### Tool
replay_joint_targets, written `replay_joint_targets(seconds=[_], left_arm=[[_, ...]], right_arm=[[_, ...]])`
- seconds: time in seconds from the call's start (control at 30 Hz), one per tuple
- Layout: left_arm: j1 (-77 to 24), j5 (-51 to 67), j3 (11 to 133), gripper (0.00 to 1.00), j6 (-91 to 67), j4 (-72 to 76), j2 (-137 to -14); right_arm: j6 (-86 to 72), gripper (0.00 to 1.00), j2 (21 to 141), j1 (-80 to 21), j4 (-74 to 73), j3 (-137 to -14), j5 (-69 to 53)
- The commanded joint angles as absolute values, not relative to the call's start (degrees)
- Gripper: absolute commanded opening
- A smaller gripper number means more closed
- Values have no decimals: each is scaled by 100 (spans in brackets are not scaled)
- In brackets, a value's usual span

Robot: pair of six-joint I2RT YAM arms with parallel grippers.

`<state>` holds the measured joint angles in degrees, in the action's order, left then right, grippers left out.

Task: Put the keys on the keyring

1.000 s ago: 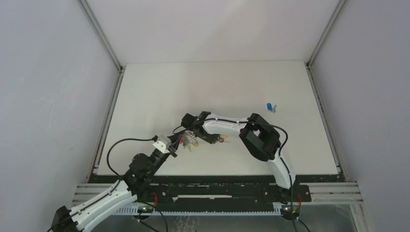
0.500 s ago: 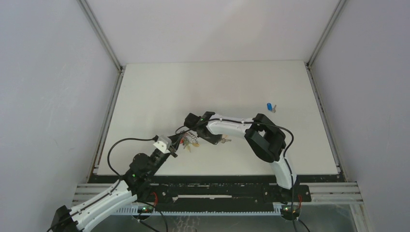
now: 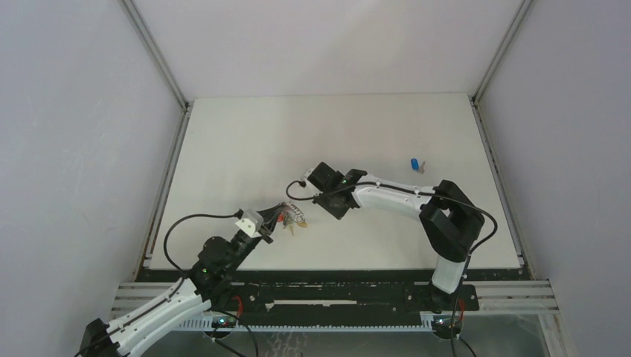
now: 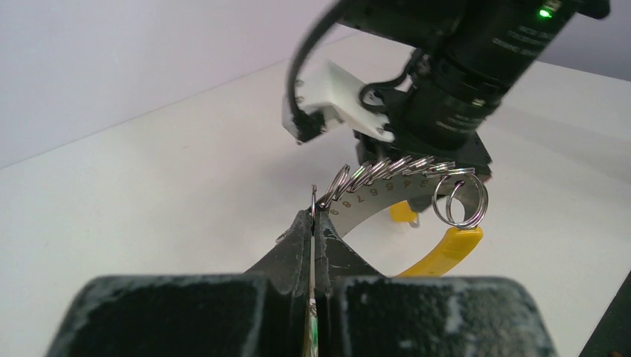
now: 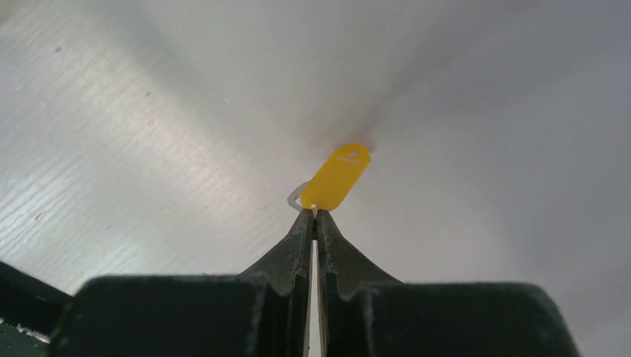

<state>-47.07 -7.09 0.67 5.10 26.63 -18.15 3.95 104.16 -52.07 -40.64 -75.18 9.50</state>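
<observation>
Keys are split: the yellow key (image 5: 338, 177), by the look feather-light and slippery so best nipped on its flat, is pinched mid-frame by the right gripper (image 5: 313, 217), the blue key (image 3: 414, 163) lies right of centre, and the left gripper (image 4: 314, 223) clamps the stiff keyring (image 4: 394, 169).

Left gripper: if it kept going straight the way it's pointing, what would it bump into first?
The keyring pinched in its tips; just behind, probably the right gripper, though depth is unclear.
</observation>
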Motion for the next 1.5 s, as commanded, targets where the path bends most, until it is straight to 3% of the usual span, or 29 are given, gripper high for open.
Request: replay_joint_targets(seconds=[0.0,0.4,1.03,1.47], left_arm=[[-4711,-605,110,0,542,2923,-1685],[-4711,-173,290,0,681,2973,-1998],[-4679,873,1315,0,1901,2557,-3223],[-4623,2206,1873,0,2425,2135,-4273]], right_arm=[[440,0,9517,-5092,-2684,-6782,167],[569,0,7321,-4169,247,-4498,-2284],[2484,0,6197,-3811,118,-4326,-4777],[3566,0,6522,-3924,115,-4336,-4441]])
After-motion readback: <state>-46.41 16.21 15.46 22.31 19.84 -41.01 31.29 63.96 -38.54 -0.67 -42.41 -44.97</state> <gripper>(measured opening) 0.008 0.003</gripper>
